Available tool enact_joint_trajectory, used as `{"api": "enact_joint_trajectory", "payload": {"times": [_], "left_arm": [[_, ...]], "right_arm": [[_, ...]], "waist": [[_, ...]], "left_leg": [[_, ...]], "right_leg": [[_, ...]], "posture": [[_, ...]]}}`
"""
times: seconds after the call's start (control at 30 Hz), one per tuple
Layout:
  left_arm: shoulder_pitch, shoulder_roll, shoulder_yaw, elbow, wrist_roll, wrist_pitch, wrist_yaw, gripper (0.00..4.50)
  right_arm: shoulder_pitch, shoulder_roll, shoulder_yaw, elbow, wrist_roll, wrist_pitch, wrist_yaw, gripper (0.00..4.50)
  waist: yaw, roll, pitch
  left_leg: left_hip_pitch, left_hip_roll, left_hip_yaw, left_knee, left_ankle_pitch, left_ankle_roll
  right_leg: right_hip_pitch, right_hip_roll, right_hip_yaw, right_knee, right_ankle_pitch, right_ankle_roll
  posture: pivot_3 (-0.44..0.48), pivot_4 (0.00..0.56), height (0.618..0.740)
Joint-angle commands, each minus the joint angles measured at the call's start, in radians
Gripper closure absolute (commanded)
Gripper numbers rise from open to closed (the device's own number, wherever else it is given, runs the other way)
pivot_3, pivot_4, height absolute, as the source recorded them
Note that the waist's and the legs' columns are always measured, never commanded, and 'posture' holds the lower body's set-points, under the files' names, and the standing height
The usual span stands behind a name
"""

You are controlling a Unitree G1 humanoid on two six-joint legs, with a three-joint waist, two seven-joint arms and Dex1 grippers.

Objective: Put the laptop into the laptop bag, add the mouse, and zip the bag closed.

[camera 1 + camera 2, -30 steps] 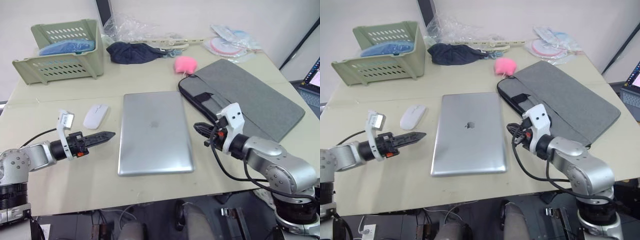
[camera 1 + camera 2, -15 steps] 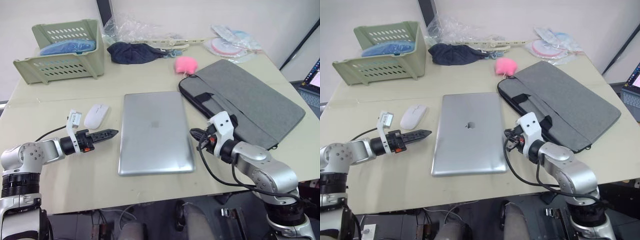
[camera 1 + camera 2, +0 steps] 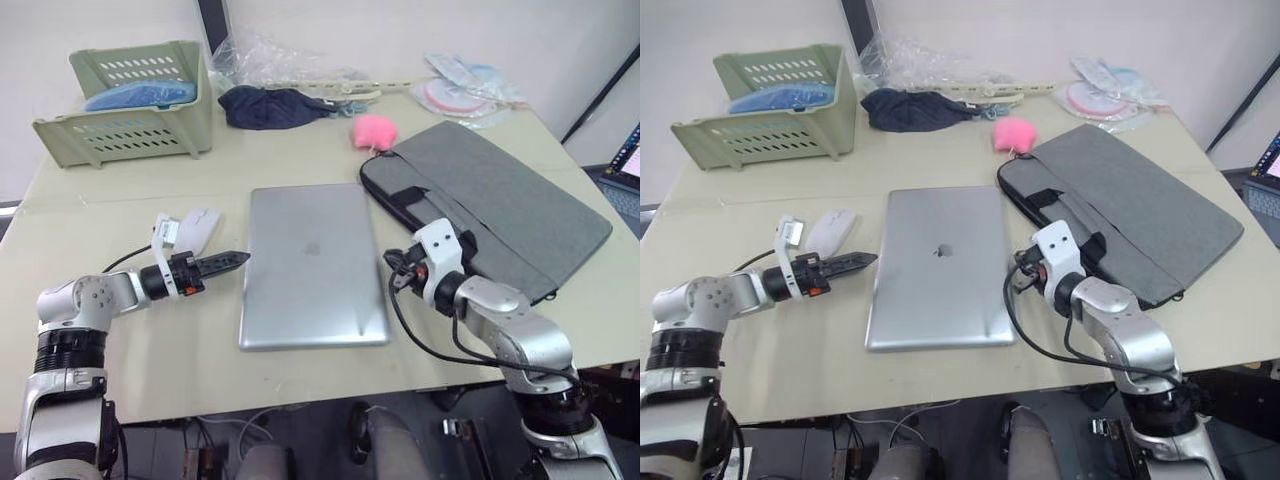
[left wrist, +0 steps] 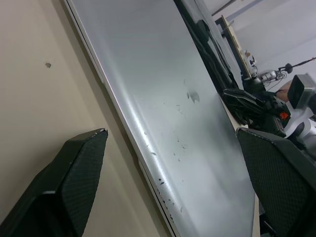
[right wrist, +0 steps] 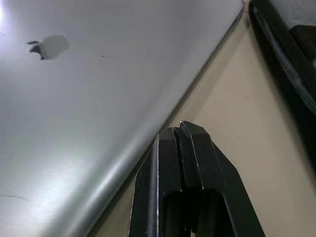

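Observation:
The silver laptop (image 3: 310,265) lies shut and flat in the middle of the table, logo up. To its right, the grey laptop bag (image 3: 500,195) lies flat with its black handles (image 3: 425,205) toward the laptop and a pink charm (image 3: 373,130) at its far corner. The white mouse (image 3: 197,228) rests left of the laptop. My left gripper (image 3: 240,259) sits at the laptop's left edge; in the left wrist view its fingers (image 4: 74,182) stand wide apart, open. My right gripper (image 3: 392,268) is shut and empty, its tip (image 5: 180,127) just off the laptop's right edge.
A green plastic basket (image 3: 130,110) stands at the back left. A dark blue cloth bundle (image 3: 270,105) and clear plastic wrap (image 3: 270,55) lie behind the laptop, flat packets (image 3: 465,95) at the back right. Another laptop's screen (image 3: 628,160) shows past the table's right side.
My left gripper has slid right, from beside the mouse up to the laptop's left edge. The right gripper has dropped slightly and stays by the right edge.

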Motion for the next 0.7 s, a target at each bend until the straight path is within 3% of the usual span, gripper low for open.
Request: {"api": "enact_joint_trajectory", "payload": {"times": [0.03,0.7], "left_arm": [[-0.017,-0.019,-0.043,0.053,0.056,-0.015,-0.013,0.0],[-0.077,-0.047,-0.09,0.139,0.15,0.006,-0.082,0.0]], "right_arm": [[-0.031,-0.003,0.017,0.027,-0.051,-0.052,-0.003,4.35],[-0.149,0.071,0.138,0.248,-0.169,-0.225,0.124,4.35]], "waist": [[0.0,0.0,0.0],[-0.003,0.001,-0.002]], "left_leg": [[0.0,0.0,0.0,0.0,0.0,0.0],[0.0,0.0,-0.002,0.001,0.0,0.0]], "right_leg": [[0.0,0.0,0.0,0.0,0.0,0.0],[0.001,-0.001,-0.001,0.0,0.0,0.0]], "posture": [[0.0,0.15,0.74],[0.0,0.15,0.74]]}}
